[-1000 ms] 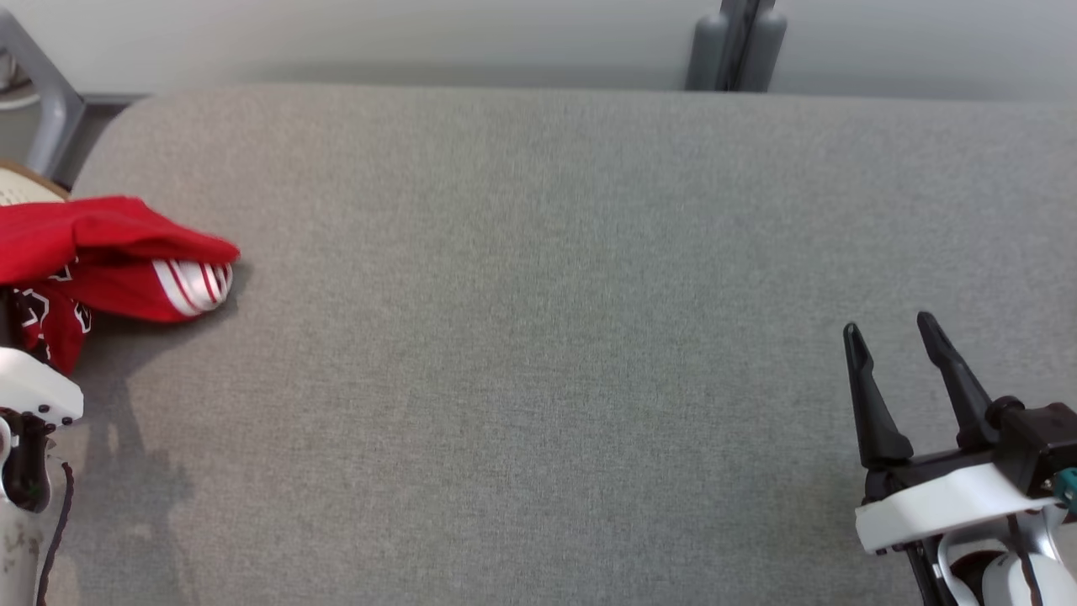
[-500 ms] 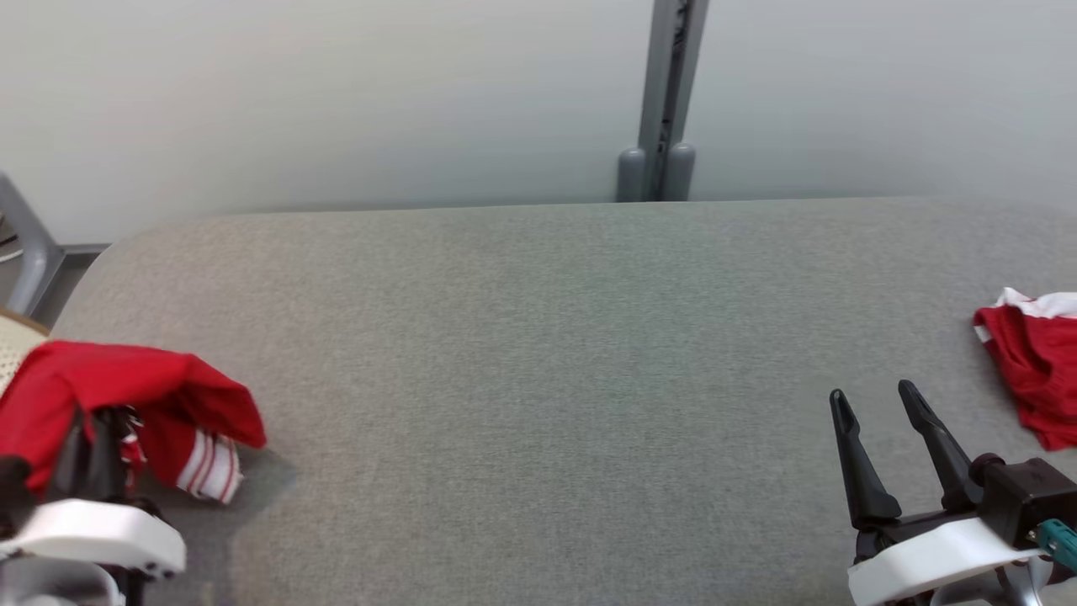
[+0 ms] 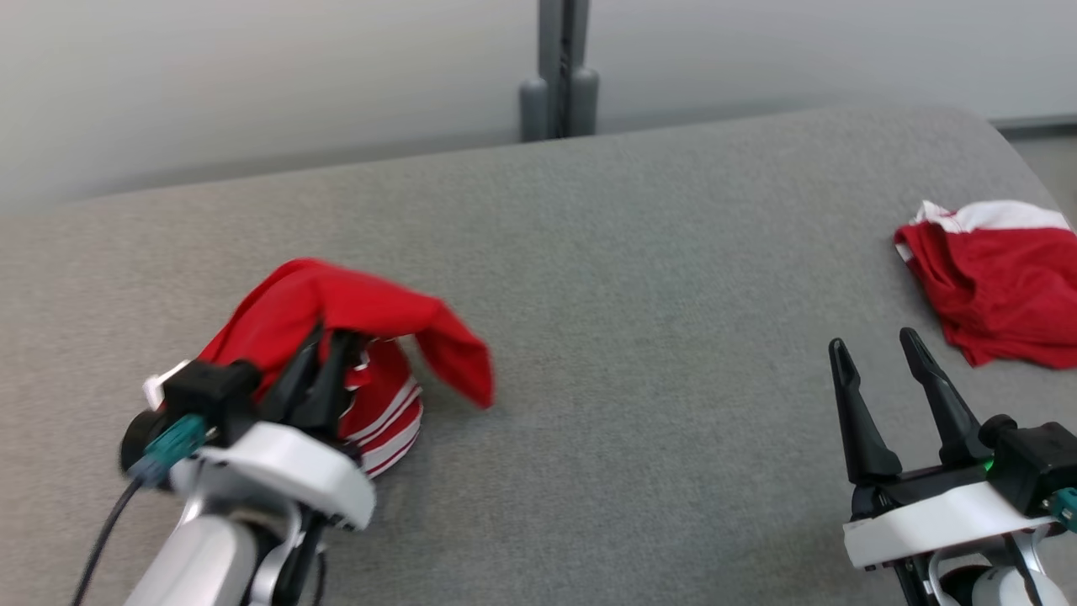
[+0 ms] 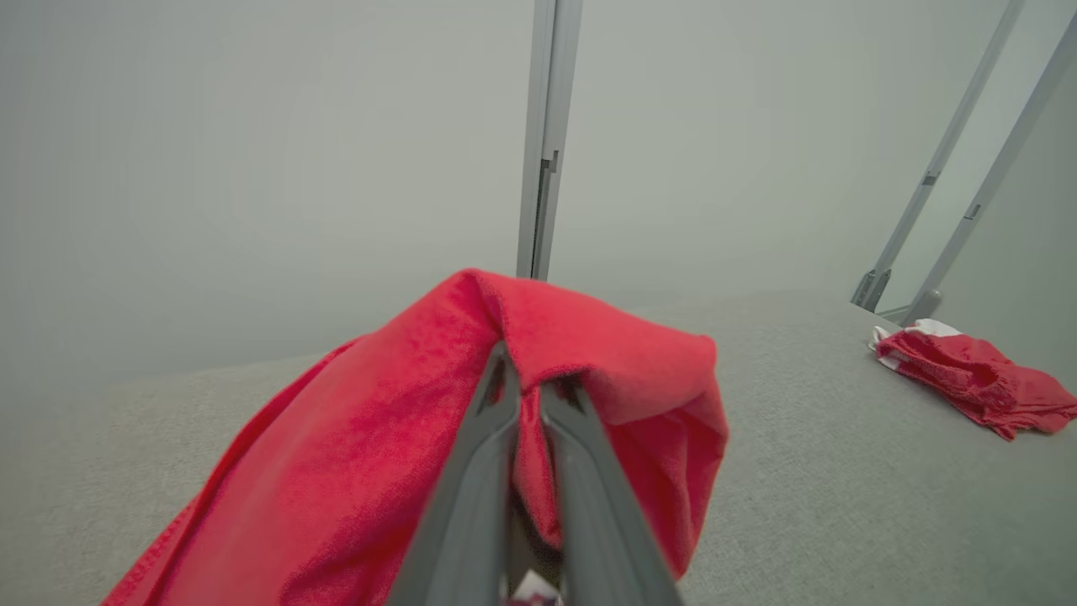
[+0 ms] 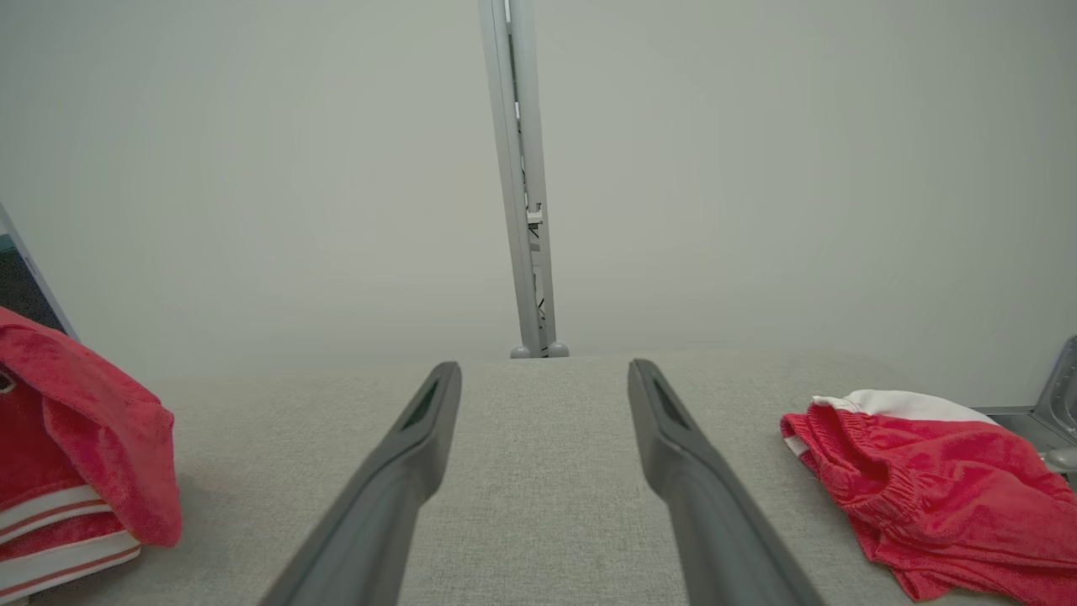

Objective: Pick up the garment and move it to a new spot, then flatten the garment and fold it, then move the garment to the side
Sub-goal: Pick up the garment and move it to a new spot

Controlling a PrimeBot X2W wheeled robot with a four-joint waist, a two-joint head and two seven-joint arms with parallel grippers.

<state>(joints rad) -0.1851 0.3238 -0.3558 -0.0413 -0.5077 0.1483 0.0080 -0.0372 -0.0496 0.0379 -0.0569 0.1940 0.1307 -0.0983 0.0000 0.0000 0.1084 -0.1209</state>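
The garment [image 3: 336, 303] is red cloth with white stripes near one edge, bunched and lifted over the left part of the grey table [image 3: 631, 337]. My left gripper [image 3: 324, 341] is shut on a fold of it, and the cloth drapes over both fingertips. In the left wrist view the garment [image 4: 353, 454] hangs around the left gripper [image 4: 526, 370], whose fingers pinch red cloth. My right gripper [image 3: 872, 341] stands open over the table's right front with nothing between its fingers. The right wrist view shows the right gripper [image 5: 543, 370] open and the garment [image 5: 76, 421] at far left.
A second red garment with a white band [image 3: 993, 278] lies crumpled near the table's right end, also in the wrist views [image 4: 968, 379] [image 5: 925, 471]. A grey post [image 3: 559, 67] stands behind the table against a pale wall. The table's far right corner is rounded.
The head camera has swung to the right. My left gripper has carried the garment from the table's left edge in towards the middle. The right gripper has stayed open.
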